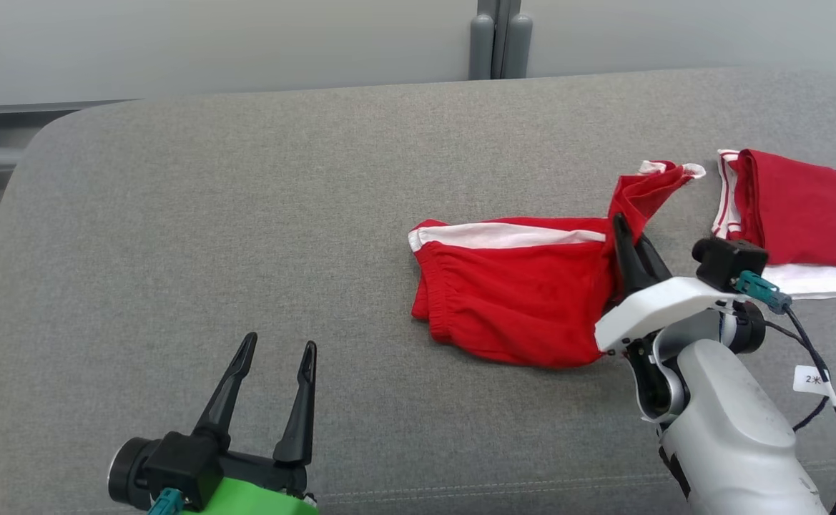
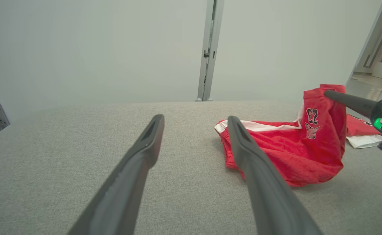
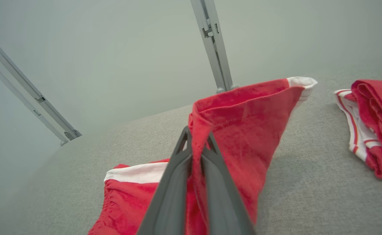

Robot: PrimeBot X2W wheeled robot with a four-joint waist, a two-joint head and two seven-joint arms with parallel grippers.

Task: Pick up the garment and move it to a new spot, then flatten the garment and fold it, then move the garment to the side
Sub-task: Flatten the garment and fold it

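Red shorts [image 1: 518, 300] lie right of middle on the grey woven surface [image 1: 246, 214] in the head view. One corner is raised where the right gripper [image 1: 631, 247] pinches it. The left gripper [image 1: 274, 372] sits spread and empty, well apart.

From the left wrist, the raised part stands steeply while the rest lies on the surface.

The right wrist view shows both fingers clamped on a fold, perhaps only shallowly. Folding the raised part leftwards over the rest, and steering away from the folded red garment [image 1: 804, 207] nearby, seems wise.

A pale wall [image 1: 246, 43] and grey post [image 1: 500, 43] stand behind.
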